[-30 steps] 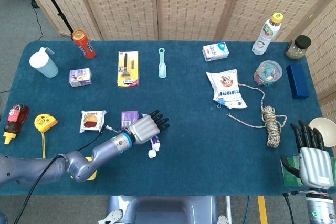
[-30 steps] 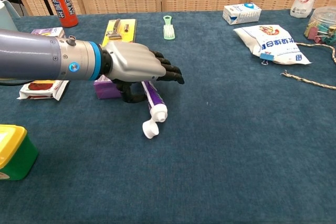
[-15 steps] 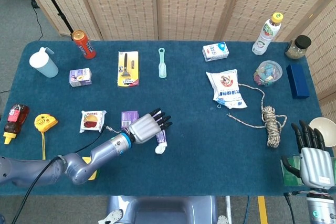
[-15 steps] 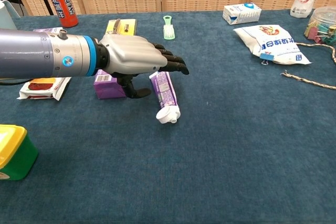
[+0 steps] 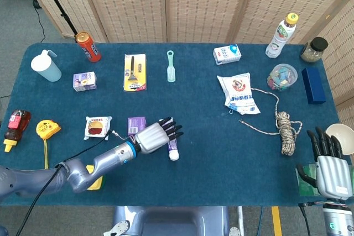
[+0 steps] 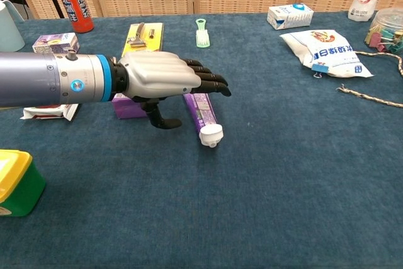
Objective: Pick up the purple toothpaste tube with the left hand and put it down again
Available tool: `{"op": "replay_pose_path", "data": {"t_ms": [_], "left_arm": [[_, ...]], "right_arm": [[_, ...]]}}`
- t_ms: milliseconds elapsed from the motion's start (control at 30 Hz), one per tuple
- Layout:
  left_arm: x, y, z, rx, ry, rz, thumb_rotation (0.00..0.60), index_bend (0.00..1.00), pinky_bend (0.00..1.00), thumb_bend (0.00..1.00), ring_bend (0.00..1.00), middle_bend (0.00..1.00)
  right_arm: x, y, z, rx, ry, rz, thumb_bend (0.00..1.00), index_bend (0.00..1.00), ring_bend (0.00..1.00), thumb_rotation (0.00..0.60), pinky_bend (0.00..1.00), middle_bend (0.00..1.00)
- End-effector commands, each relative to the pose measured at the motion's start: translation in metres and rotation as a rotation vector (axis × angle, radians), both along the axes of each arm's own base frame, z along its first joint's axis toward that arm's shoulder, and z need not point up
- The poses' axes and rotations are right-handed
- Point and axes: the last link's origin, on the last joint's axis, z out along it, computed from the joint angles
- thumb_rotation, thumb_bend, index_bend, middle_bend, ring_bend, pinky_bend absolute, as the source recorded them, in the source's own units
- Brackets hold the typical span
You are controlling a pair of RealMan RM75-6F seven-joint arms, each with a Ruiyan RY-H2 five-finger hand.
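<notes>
A: Chest view first, and we've got the left hand (image 6: 165, 79) hovering flat over the blue cloth-covered table (image 6: 283, 174), fingers (image 6: 211, 84) stretched forward and slightly apart, thumb hanging down, nothing in its grasp.

B: And the purple toothpaste tube with the white cap (image 6: 204, 116)? We see it lying on the cloth just under those fingertips, cap end toward the camera, not gripped.

A: Right, and from the head view we place it just to the right of the small purple box (image 5: 136, 124) (the hand (image 5: 152, 136) covers part of both).

B: We spot the right hand (image 5: 332, 171) raised at the table's near right corner, fingers straight up and spread, holding nothing.

A: Beside it, a white round bowl (image 5: 343, 136) at the edge.
</notes>
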Motion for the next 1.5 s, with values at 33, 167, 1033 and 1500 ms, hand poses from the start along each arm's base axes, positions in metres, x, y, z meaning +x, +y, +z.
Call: {"op": "replay_pose_path", "data": {"t_ms": [33,167,1033,1500], "left_arm": [[0.0,0.0,-0.005,0.002,-0.008,-0.011,0.6,0.09,0.0,0.4,0.0,0.02],[0.003,0.001,-0.012,0.012,-0.021,-0.022,0.6,0.16,0.0,0.4,0.02,0.06],[0.033,-0.008,-0.032,-0.029,-0.117,0.093,0.582,0.19,0.05,0.39,0.09,0.11],[0.022,0.005,-0.038,-0.059,-0.119,0.152,0.58,0.3,0.19,0.39,0.22,0.22]], "right_arm": [[0.0,0.001,0.0,0.0,0.0,-0.002,0.33,0.0,0.0,0.6,0.0,0.0],[-0.001,0.002,0.001,-0.002,0.001,-0.008,0.33,0.0,0.0,0.6,0.0,0.0],[-0.008,0.006,0.002,-0.008,-0.006,-0.026,0.33,0.0,0.0,0.6,0.0,0.0],[-0.007,0.006,0.002,-0.007,0.0,-0.029,0.33,0.0,0.0,0.6,0.0,0.0]]}}
